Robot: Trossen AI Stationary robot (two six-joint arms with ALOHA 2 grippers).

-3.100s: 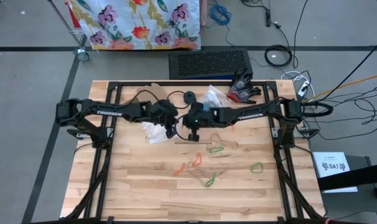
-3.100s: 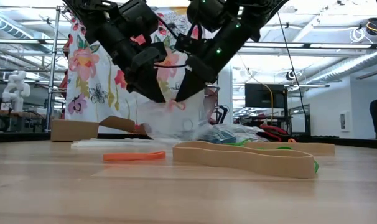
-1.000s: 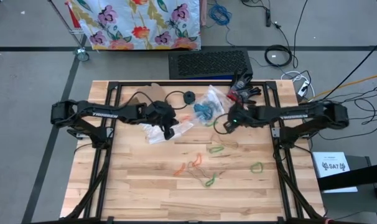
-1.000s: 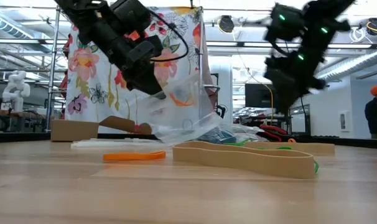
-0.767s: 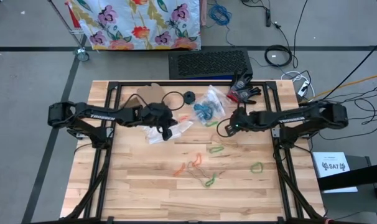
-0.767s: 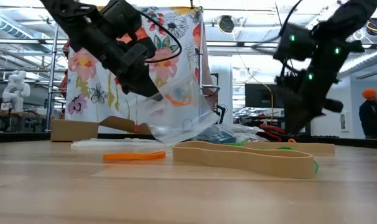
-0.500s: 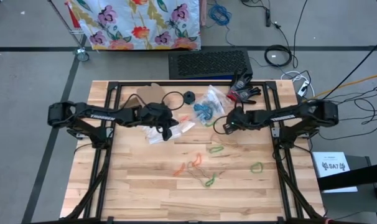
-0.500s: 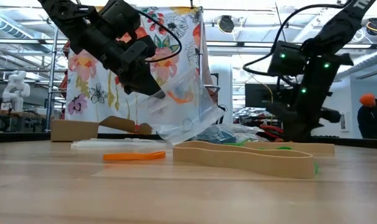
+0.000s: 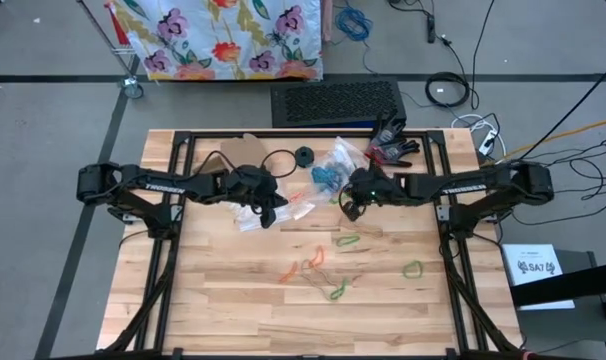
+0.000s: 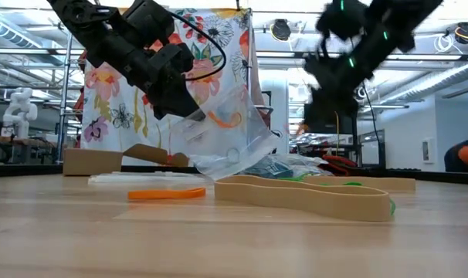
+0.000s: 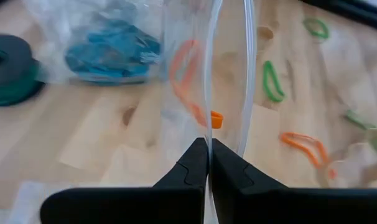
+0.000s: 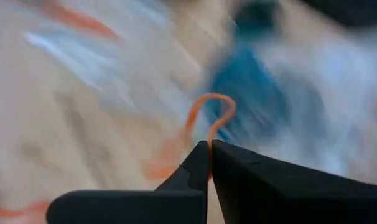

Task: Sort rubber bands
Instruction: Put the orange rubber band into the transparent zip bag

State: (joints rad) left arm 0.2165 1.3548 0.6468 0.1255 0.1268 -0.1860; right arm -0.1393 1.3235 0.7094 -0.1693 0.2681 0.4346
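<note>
While pinched in the right gripper [image 12: 209, 144], orange band [image 12: 207, 118] hangs over the table's far middle, near the clear bag [image 11: 207, 81]. Clamped on that bag's edge: left gripper [image 11: 208, 146], bag already holding orange. Blue bands [image 11: 111, 50] bagged. Still loose on the table [image 9: 223, 300]: green [image 9: 413, 268], orange [image 9: 314, 257], tan. Roughly midway, by the look of it.

You've got a light wooden table [image 9: 233, 300] on a black frame. Near the back edge sits a dark green roll of something [image 9: 305, 156], and just beside it a crumpled clear plastic bag [image 9: 345, 152]. There's a red-and-black glove [image 9: 393, 146] at the back right corner and a brown cardboard piece [image 9: 245, 148] back left. Behind the table you can see a black grille [image 9: 336, 102] on the floor and a floral cloth [image 9: 218, 38]. Cables [image 9: 448, 88] trail around the right side.
</note>
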